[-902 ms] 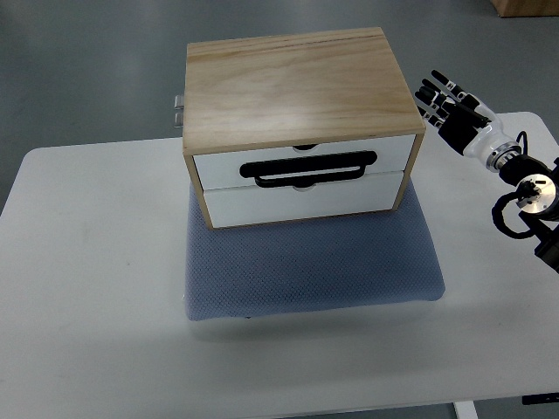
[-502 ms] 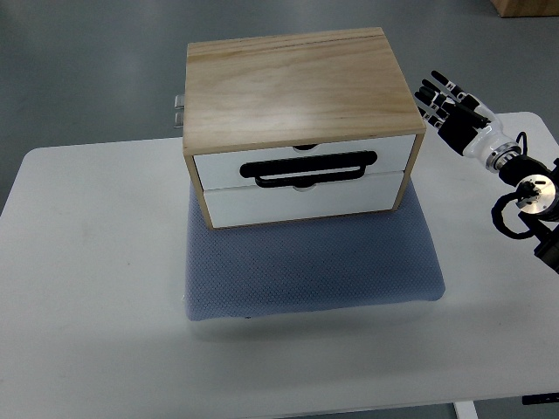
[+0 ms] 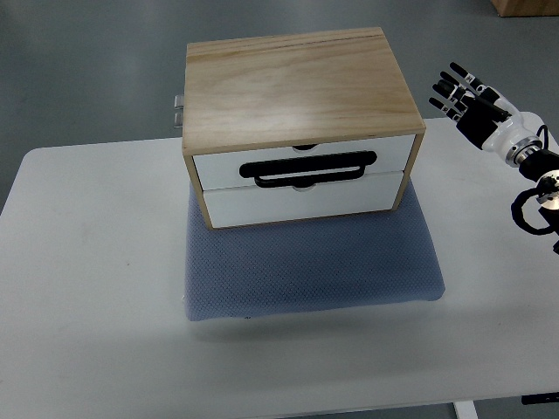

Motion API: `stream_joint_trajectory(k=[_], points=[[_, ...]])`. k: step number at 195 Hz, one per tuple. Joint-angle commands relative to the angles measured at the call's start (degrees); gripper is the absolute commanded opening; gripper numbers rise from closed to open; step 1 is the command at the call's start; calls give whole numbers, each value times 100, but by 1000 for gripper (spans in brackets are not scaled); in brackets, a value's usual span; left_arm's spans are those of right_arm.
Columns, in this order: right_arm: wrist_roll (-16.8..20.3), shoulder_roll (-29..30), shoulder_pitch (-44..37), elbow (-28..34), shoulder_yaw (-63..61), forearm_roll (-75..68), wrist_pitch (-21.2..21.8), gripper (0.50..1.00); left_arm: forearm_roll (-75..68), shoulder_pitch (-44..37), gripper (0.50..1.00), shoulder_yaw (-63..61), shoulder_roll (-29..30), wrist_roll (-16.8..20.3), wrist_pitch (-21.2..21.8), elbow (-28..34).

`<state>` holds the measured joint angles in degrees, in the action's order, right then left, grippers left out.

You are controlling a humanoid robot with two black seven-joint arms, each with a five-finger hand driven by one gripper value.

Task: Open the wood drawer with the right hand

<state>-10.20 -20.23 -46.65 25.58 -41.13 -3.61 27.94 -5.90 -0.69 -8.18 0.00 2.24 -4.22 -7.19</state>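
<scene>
Sitting on a blue-grey mat (image 3: 314, 262) on the white table (image 3: 87, 288), the wood drawer box (image 3: 297, 96) faces the robot with both white drawer fronts shut. The upper drawer (image 3: 301, 161) carries a long black handle (image 3: 310, 168) that hangs down over the seam with the lower drawer (image 3: 301, 199). The right hand (image 3: 476, 105) hovers well apart from the box, off its right side, fingers spread and holding nothing; the left arm is out of view. The box looks rigid and fairly light, so a hard tug would likely drag the whole unit across the soft mat rather than slide the drawer. The handle seems the only sensible hold: hooking fingers behind its bar near the middle should pull the drawer straight, without skewing it.
</scene>
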Motion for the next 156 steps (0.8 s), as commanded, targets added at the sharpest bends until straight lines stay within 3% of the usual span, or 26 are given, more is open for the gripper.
stream_joint_trajectory(k=[1, 91, 112, 156], points=[[0, -95, -2, 0, 0, 0, 150, 944, 1, -1, 1000, -8, 0, 5, 1, 16], [9, -1150, -2, 202, 141, 97, 660, 944, 1, -1, 1000, 1, 0, 5, 1, 16], [0, -1528, -2, 694, 176, 202, 660, 944, 1, -1, 1000, -8, 0, -4, 1, 16], [-53, -2679, -142, 2329, 923, 334, 624, 944, 1, -1, 1000, -8, 0, -4, 1, 16]])
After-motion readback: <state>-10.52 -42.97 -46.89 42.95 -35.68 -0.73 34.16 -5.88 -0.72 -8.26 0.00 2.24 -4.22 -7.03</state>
